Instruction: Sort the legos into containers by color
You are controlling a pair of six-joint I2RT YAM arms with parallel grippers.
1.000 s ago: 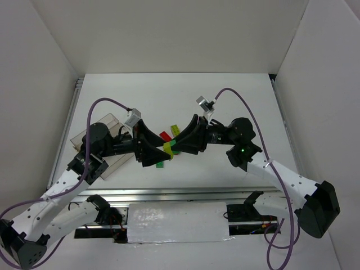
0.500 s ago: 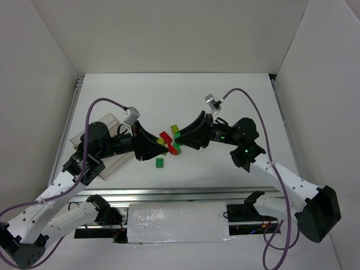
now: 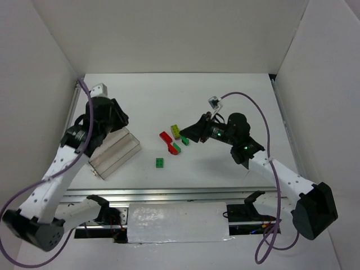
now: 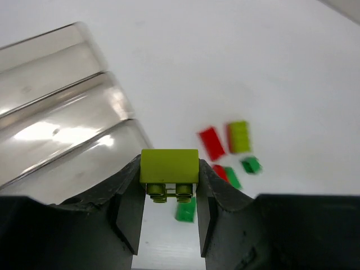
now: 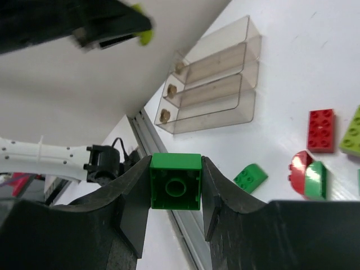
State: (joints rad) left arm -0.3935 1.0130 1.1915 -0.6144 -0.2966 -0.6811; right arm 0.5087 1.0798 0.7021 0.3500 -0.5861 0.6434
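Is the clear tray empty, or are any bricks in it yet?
Empty. The right wrist view shows all three troughs of the tray clear through, with nothing coloured lying inside.

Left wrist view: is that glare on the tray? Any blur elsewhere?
Left wrist view: bright glare streaks on the clear plastic three-trough tray; the loose bricks look soft, the held yellow-green brick sharp. Right wrist view: the left arm is smeared, the held green square brick crisp.

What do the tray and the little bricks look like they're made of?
Tray: probably clear glossy plastic; the table shows through and glare streaks its walls. Yellow-green brick and red brick: likely hard opaque plastic, smooth, with moulded studs.
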